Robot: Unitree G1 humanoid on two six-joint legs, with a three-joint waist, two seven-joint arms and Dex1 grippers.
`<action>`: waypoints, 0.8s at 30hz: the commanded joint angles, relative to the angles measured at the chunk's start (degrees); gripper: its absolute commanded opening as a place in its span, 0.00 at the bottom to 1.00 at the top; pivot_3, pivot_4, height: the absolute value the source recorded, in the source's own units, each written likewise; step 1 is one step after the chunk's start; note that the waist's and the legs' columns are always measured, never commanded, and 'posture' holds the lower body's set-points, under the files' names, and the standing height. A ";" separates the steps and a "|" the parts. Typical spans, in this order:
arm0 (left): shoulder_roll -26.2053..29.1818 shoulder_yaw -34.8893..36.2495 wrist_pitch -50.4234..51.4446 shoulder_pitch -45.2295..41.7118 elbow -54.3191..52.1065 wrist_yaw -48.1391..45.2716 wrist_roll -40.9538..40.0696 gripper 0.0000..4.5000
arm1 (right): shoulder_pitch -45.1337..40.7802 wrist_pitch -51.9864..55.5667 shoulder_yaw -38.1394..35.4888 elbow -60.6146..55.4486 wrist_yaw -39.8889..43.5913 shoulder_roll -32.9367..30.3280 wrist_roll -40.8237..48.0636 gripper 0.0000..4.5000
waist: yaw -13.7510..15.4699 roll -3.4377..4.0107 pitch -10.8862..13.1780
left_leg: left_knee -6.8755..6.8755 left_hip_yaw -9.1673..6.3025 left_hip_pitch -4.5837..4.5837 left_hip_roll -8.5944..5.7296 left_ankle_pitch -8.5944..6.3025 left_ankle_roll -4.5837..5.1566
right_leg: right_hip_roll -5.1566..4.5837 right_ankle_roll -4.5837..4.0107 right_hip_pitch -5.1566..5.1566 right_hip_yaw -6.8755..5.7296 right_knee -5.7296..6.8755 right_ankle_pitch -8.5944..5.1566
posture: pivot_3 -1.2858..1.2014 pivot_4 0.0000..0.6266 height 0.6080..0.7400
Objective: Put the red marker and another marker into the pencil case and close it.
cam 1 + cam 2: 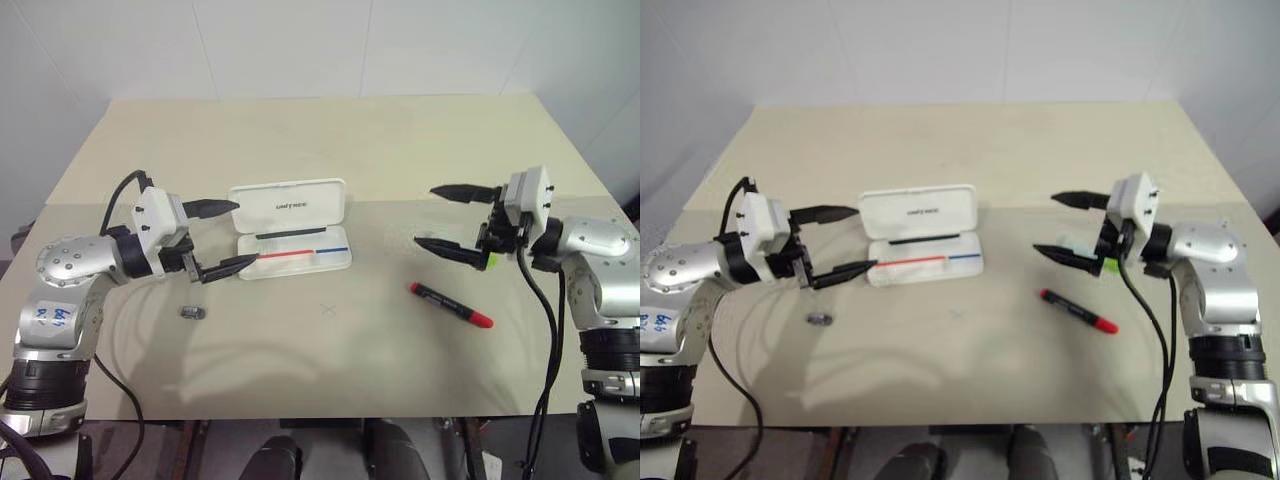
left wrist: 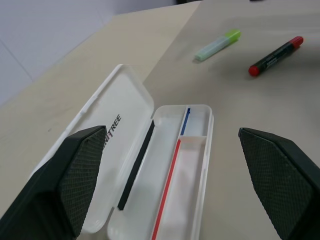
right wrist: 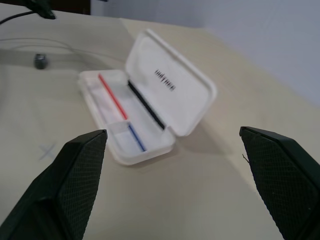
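Observation:
The white pencil case point(image 1: 293, 228) lies open in the middle of the table, lid point(image 1: 288, 207) tilted back, a red-and-blue line in its tray point(image 2: 175, 170). The red marker point(image 1: 450, 305) lies on the table to the right of the case, in front of my right gripper. A pale green marker point(image 2: 218, 45) lies near it, mostly hidden behind my right gripper in the head views. My left gripper point(image 1: 226, 236) hovers open just left of the case. My right gripper point(image 1: 452, 218) hovers open to the right of the case. Both hold nothing.
A small grey metal piece point(image 1: 192, 312) lies on the table in front of my left gripper. A faint cross mark point(image 1: 328, 309) is drawn on the beige table point(image 1: 330, 370) in front of the case. White walls rise behind the table's far edge.

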 commanded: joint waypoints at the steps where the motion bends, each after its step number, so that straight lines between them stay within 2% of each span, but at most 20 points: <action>1: -0.02 0.14 -1.73 -2.28 2.43 -0.52 0.89 1.00 | 2.09 2.62 -0.29 -6.38 1.78 -1.03 3.41 1.00 | 0.04 0.00 0.00 | 0.00 0.00 0.00 0.02 0.00 -0.01 | 0.00 0.00 0.00 -0.01 0.00 0.00 | 0.52 0.24 1.00; 11: -1.20 -1.03 -5.45 -4.17 8.73 -2.69 2.15 1.00 | 2.49 5.41 -1.67 -9.68 1.92 -2.44 5.76 1.00 | 0.03 0.00 0.00 | 0.10 0.06 0.02 0.06 0.00 -0.04 | 0.06 -0.13 0.02 -0.08 0.02 0.11 | 0.52 0.24 1.00; 16: -0.56 -0.09 -7.76 -2.24 10.78 -3.73 2.88 1.00 | 1.47 9.11 -0.53 -18.05 -0.64 -0.84 8.95 1.00 | -0.07 0.00 0.00 | 0.08 0.07 0.02 0.09 -0.01 -0.06 | 0.05 -0.13 -0.01 -0.12 0.01 0.11 | 0.52 0.24 1.00; 24: -2.04 -1.38 -9.24 1.22 11.33 -2.96 4.41 1.00 | 2.60 11.76 -0.53 -21.70 -2.82 -0.50 10.42 1.00 | 0.34 -0.01 -0.01 | 0.10 0.05 0.00 0.09 -0.01 -0.06 | 0.03 -0.15 0.01 -0.22 0.01 0.12 | 0.52 0.24 1.00</action>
